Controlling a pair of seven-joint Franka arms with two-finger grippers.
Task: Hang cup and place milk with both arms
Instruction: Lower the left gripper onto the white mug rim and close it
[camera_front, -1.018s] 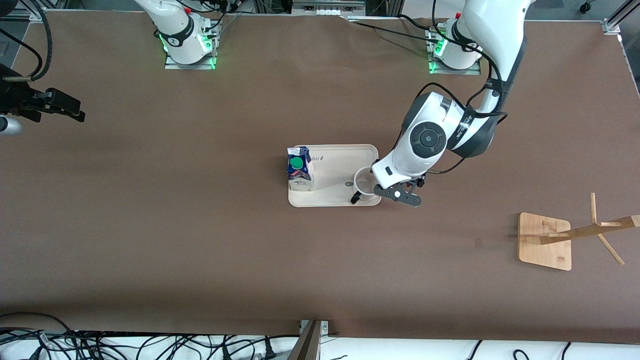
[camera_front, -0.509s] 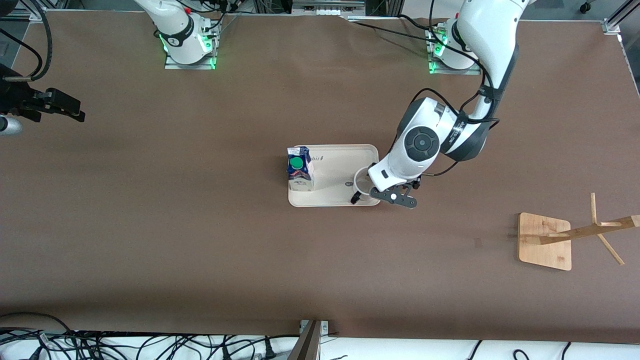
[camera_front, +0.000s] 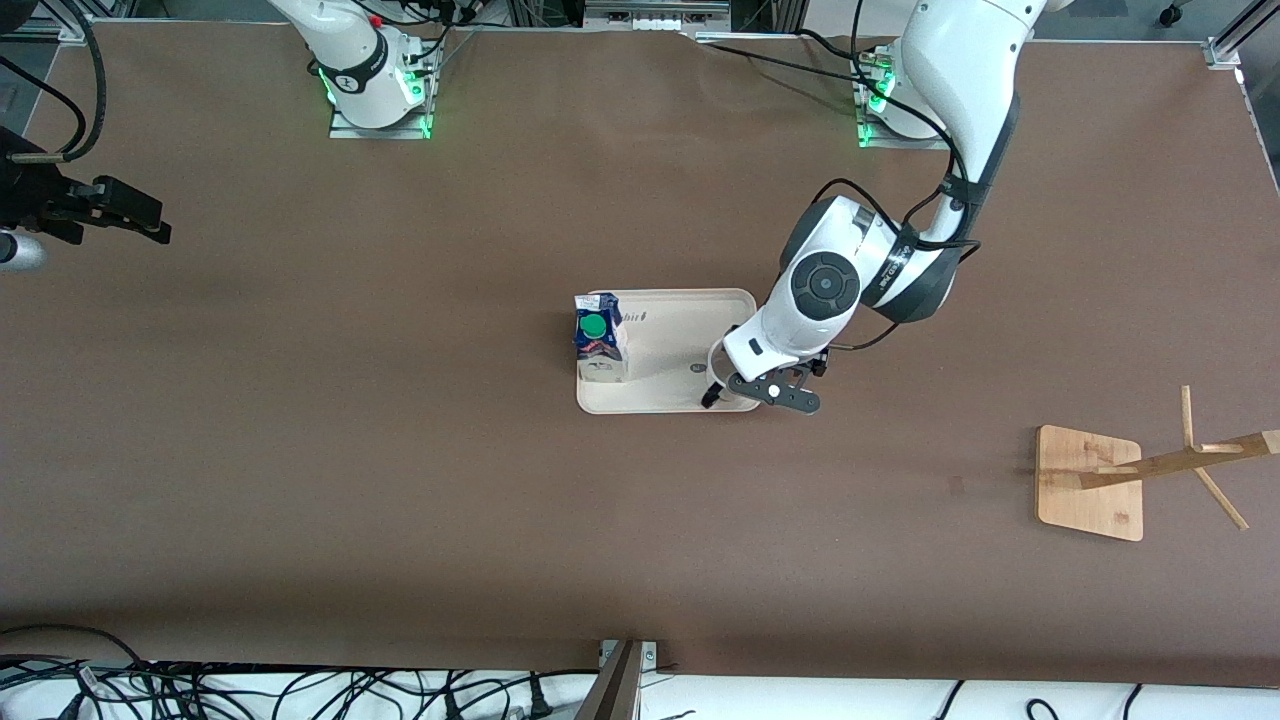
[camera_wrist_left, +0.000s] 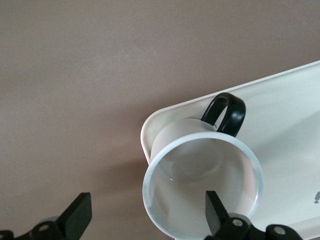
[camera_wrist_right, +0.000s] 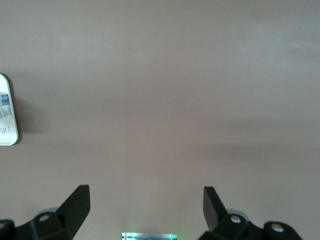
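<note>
The white cup (camera_wrist_left: 200, 165) with its black loop handle (camera_wrist_left: 225, 112) stands upright in a corner of the cream tray (camera_front: 665, 400), at the tray's end toward the left arm. My left gripper (camera_wrist_left: 146, 211) is open just above it. One finger (camera_wrist_left: 214, 210) is over the cup's mouth and the other finger (camera_wrist_left: 79, 214) is over bare table outside the tray. In the front view the left arm's hand (camera_front: 790, 330) covers most of the cup. The milk (camera_front: 598, 348) stands upright at the tray's other end. My right gripper (camera_wrist_right: 146, 205) waits open above bare table at the right arm's end.
A wooden cup rack (camera_front: 1090, 483) with slanted pegs stands toward the left arm's end of the table, nearer the front camera than the tray. Brown tabletop (camera_front: 400, 450) lies all around. Cables (camera_front: 250, 690) run along the near edge.
The left arm has moved toward the tray, so its hand now covers more of the cup. The cup, milk and right arm have not moved.
</note>
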